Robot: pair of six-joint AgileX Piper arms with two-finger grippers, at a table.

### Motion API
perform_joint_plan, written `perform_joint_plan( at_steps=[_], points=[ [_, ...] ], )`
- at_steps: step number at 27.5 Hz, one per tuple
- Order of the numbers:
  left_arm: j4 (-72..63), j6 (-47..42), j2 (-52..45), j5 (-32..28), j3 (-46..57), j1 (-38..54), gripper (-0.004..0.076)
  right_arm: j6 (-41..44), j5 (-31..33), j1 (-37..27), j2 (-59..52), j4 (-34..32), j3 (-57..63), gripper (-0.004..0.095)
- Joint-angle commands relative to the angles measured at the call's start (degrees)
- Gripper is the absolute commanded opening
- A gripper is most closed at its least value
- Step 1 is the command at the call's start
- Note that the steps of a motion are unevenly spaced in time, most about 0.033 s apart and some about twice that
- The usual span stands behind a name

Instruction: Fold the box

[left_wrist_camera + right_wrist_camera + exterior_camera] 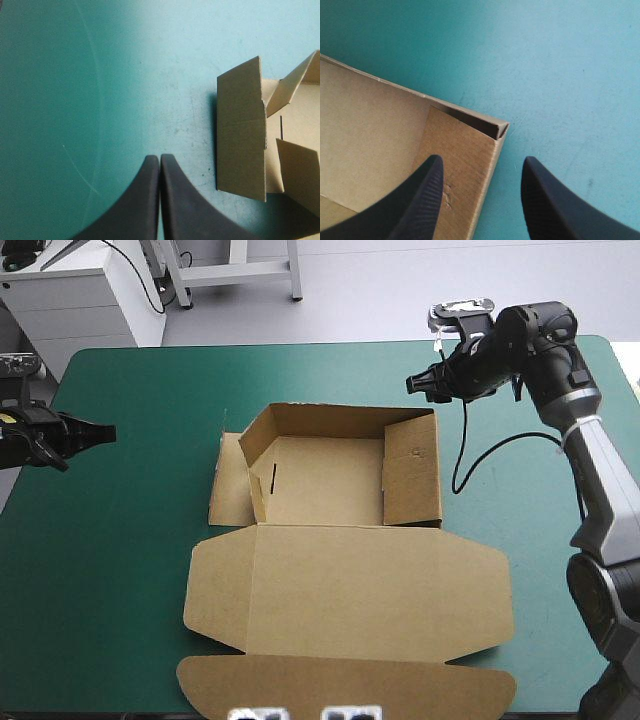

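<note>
The box [345,590] lies in the middle of the table [110,580], lid [350,640] flat toward the near edge. The tray [325,480] stands beyond with its walls up and a flap [230,495] outside on the left. It looks like light, stiff board, best taken by a free flap edge. The left gripper [160,162], pressed together and empty, sits well apart. The right gripper [482,162], partly open and holding nothing, hovers over the far right corner.

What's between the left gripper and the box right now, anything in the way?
Nothing. Only bare teal-green cover separates the shut left gripper from the box. This shows in both the high view and the left wrist view.
</note>
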Motion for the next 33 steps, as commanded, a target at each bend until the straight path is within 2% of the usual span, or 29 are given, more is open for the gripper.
perform_joint_plan(
  at_steps=[1, 5, 9, 13, 19, 27, 30, 33],
  points=[
    [-1.84, 0.22, -1.52, -2.27, -1.37, 0.08, -0.0008, 0.61, 0.49, -0.28, -4.76, 1.34, -0.88, 0.0458],
    [-1.84, 0.44, -1.52, -2.27, -1.37, 0.08, -0.0008, 1.8, 0.49, -0.28, -9.95, 1.38, 7.51, 0.0458],
    [-1.84, 0.44, -1.52, -2.27, -1.37, 0.08, -0.0008, 0.39, 0.19, -0.18, -11.48, 5.79, 16.85, 0.0458],
    [-1.84, 0.66, -1.52, -2.27, -1.37, 0.08, -0.0008, 0.0, -5.44, -0.18, -10.51, 7.17, 22.33, 0.0458],
    [-3.79, 1.71, -1.52, -1.73, -1.37, 0.08, -0.0008, -0.83, -9.87, -0.18, -5.72, 8.79, 23.85, 0.0458],
    [-5.88, 3.33, -1.52, -1.17, -1.37, 0.08, -0.0008, -2.11, -9.98, -0.18, 2.08, 12.14, 23.85, 0.0447],
    [-5.88, 3.19, -1.52, -1.17, -1.37, 0.08, -0.0008, -2.11, -11.79, -0.18, 3.26, 12.0, 23.85, 0.0362],
    [-5.88, 3.2, -1.52, -1.17, -1.37, 0.08, -0.0008, -2.11, -14.04, -0.18, 3.37, 12.0, 23.65, 0.0161]
  ],
)
